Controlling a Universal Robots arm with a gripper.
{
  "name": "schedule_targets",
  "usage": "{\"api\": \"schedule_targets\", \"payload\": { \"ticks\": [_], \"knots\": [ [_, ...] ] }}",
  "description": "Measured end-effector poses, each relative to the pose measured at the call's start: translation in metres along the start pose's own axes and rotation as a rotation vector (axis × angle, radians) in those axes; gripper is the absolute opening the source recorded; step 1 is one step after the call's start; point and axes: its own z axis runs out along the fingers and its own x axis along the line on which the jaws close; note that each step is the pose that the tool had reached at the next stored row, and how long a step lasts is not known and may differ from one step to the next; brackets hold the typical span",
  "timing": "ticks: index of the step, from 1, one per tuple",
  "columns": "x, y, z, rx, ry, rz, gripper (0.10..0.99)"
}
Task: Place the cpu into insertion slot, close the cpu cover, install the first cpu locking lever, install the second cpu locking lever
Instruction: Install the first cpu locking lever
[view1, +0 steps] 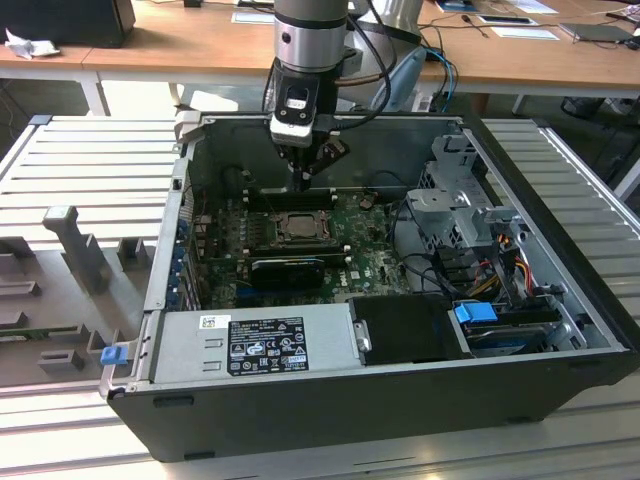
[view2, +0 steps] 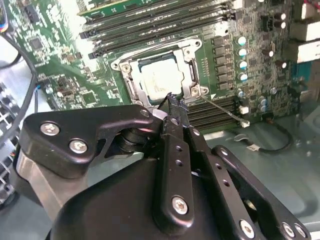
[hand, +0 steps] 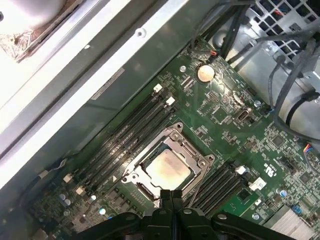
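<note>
My claw, shut on nothing. Just ahead of its tips: the cpu seated in the insertion slot, the cpu cover down over it. Beside them, a free locking lever: stiff springy wire, I judge; take its end.

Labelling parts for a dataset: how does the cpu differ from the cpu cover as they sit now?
The cpu is a solid flat square; the cpu cover is an open frame with a large central window. The cpu is pale beige-silver, the cpu cover brighter bare metal. The cpu sits inside the window, while the larger cpu cover surrounds it. Both lie flat on the green motherboard.
</note>
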Motion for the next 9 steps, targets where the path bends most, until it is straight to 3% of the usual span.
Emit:
{"api": "schedule_targets", "payload": {
  "ticks": [9],
  "knots": [
    [0.001,0.001,0.0006,-0.001,-0.0024,-0.169,0.106]
  ]
}}
